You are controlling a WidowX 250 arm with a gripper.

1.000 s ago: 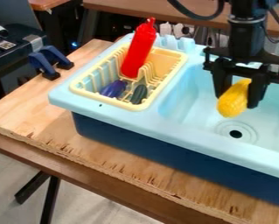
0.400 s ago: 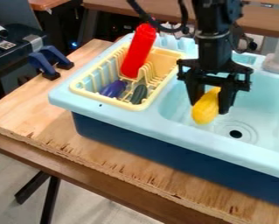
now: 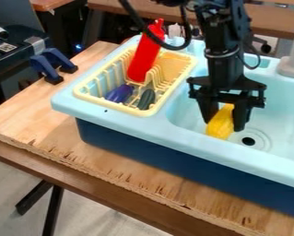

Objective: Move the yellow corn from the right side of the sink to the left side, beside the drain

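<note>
The black gripper (image 3: 225, 125) hangs down over the left part of the sink basin, its fingers on either side of a yellow corn-like toy (image 3: 221, 123), which it holds. The toy hangs slightly tilted, its lower end beside the basin's front wall and left of the drain; whether it touches the basin I cannot tell. To the left stands a yellow dish rack (image 3: 104, 104) with a red bottle (image 3: 145, 53) leaning in it, along with a purple eggplant-like toy (image 3: 119, 93) and a dark green toy (image 3: 146, 99).
The light blue sink (image 3: 192, 139) with dark blue sides stands on a wooden table (image 3: 26, 115). A grey faucet base (image 3: 293, 64) rises at the basin's back right. Blue and black clamps (image 3: 53, 65) grip the table's left edge.
From the right side of the basin, the gripper has moved left with the yellow toy, then lower and toward the basin's front wall. The rack and its contents have stayed put.
</note>
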